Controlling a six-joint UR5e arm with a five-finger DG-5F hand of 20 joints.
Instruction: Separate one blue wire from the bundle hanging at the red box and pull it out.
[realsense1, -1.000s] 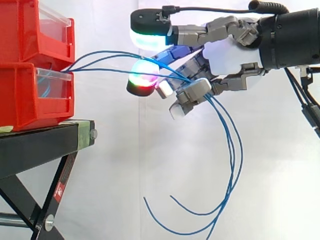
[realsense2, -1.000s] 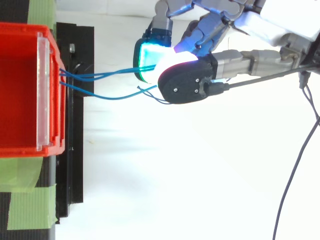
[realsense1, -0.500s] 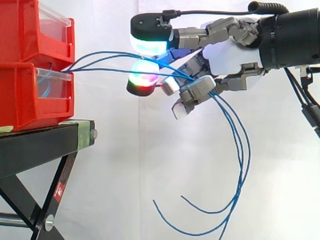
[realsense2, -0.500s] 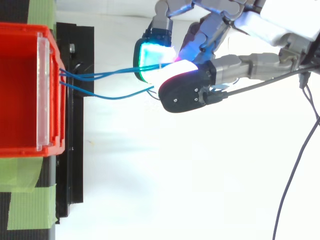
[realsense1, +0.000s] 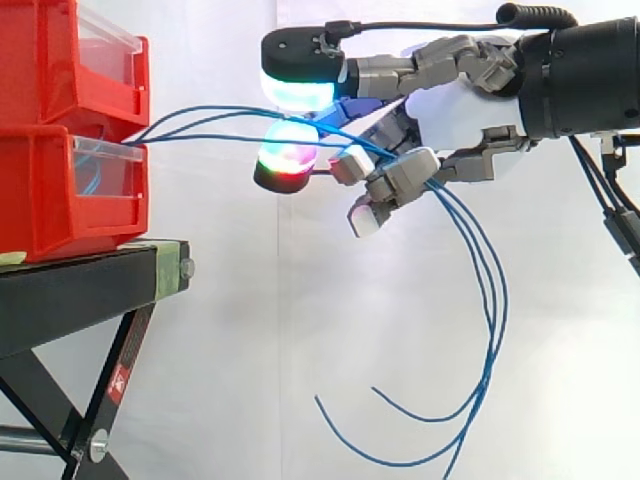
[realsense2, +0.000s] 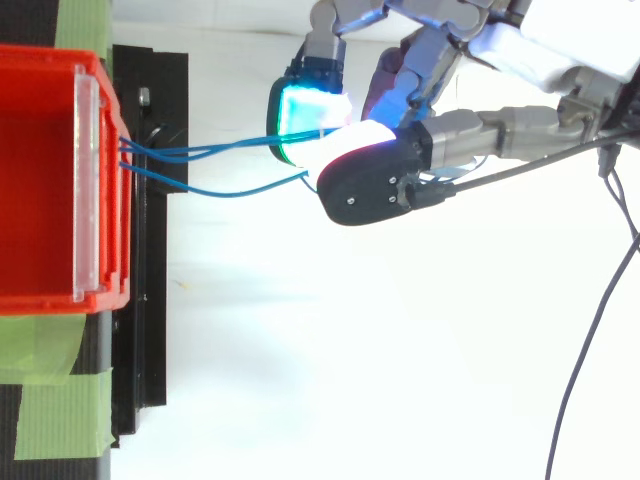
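A white curtain (realsense1: 250, 330) backs the scene. At the left, the surface of a black stand (realsense1: 80, 290) carries two stacked bins, the upper red bin (realsense1: 50, 60) on the lower red bin (realsense1: 50, 205). The left edge of the side view cuts off both bins. The blue wires (realsense1: 200, 118) come out at the gap between the bins, and where they start inside cannot be made out. A blue loop shows faintly through the lower bin's clear front.

The wires run roughly level to the right into the hand (realsense1: 455, 110). Its fingers cover them there, so it cannot be told which wire is pinched and which only passes through. Past the hand they hang in long curves, and the bottom edge cuts off the lowest loop.

The hand is closed on the wires. A cyan-glowing pad (realsense1: 297, 85) reaches over them, a red-and-green pad (realsense1: 285, 160) sits just beneath, and the lower fingers curl under. From above, one strand runs apart from the others before all vanish under the hand.
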